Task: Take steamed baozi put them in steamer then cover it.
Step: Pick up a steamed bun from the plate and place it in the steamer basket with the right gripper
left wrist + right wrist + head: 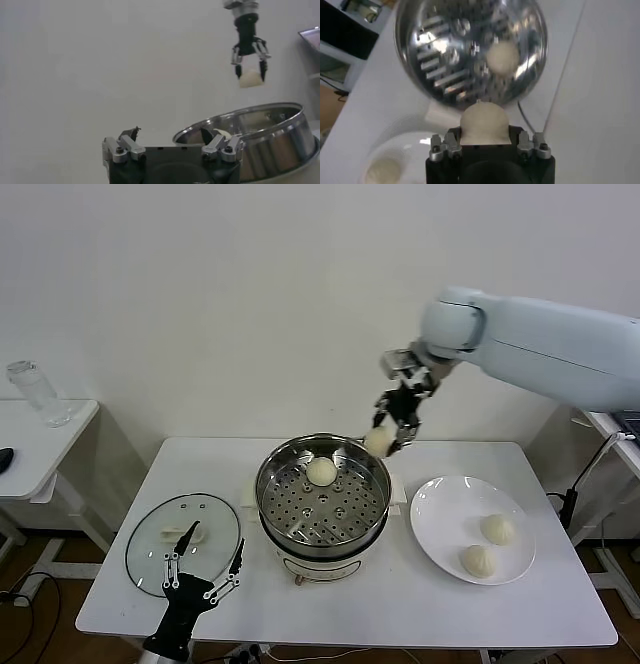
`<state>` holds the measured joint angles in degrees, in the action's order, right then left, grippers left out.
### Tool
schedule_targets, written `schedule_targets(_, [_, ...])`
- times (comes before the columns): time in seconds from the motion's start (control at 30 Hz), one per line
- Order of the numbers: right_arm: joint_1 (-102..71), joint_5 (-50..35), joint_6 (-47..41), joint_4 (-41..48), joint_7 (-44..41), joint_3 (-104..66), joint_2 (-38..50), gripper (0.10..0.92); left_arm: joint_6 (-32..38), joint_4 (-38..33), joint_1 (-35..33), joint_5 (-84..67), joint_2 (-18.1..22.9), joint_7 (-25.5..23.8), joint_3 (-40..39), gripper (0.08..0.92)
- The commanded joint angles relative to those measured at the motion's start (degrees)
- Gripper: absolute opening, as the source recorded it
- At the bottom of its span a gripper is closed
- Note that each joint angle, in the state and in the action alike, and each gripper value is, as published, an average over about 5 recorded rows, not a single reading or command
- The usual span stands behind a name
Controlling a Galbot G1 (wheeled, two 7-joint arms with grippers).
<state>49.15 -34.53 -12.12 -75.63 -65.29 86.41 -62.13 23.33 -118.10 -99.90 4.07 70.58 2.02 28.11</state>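
Right pincer (388, 436) pinches a baozi (379, 441) above the steamer's (322, 496) far right rim. One bun (321, 471) sits inside; two (498, 529) wait on the plate (430, 529), right. Cover (183, 542) lies on the surface, left. Left pincer (205, 569), spread, hovers near it.

Risk, as I judge it: released here, the bun could strike the rim and roll off behind. The held bun hides the fingertips' contact.

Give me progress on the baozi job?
Done: one baozi lies in the steamer. In hand: the right gripper holds a second baozi above the steamer's far rim. Left: two on the plate, then the cover, lying by the open left gripper.
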Motion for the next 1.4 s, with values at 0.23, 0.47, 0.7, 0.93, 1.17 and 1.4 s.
schedule_targets(0.23, [-1.85,-8.34,-6.36,-1.14,10.75,5.38,-16.23,0.644,0.08,0.83,1.70,-0.06,0.48,0.36,-1.61,0.823])
schedule_targets(0.47, [-5.95,-7.29,-6.45,3.90,12.90,6.24,-19.88,0.644,0.25,1.08,2.12,-0.32,0.72,0.67,-1.50,0.823])
schedule_targets(0.7, [-7.41,-6.25,-6.67,5.23,12.91,6.65,-21.87,0.645,0.45,1.25,2.18,-0.36,0.50,0.62,-1.38,0.823])
schedule_targets(0.93, [-8.99,-6.10,-6.70,6.49,13.15,6.55,-23.21,0.645,0.70,1.16,2.04,-0.46,0.13,0.68,-1.21,0.823])
schedule_targets(1.17, [-9.54,-5.47,-6.57,6.91,12.50,6.40,-23.94,0.652,1.17,1.54,1.81,-0.53,-0.53,0.81,-1.07,0.823])
schedule_targets(1.4, [-10.65,-4.72,-6.69,7.69,12.94,6.51,-24.52,0.751,1.14,1.12,1.59,-0.53,-0.51,0.91,-0.95,0.823])
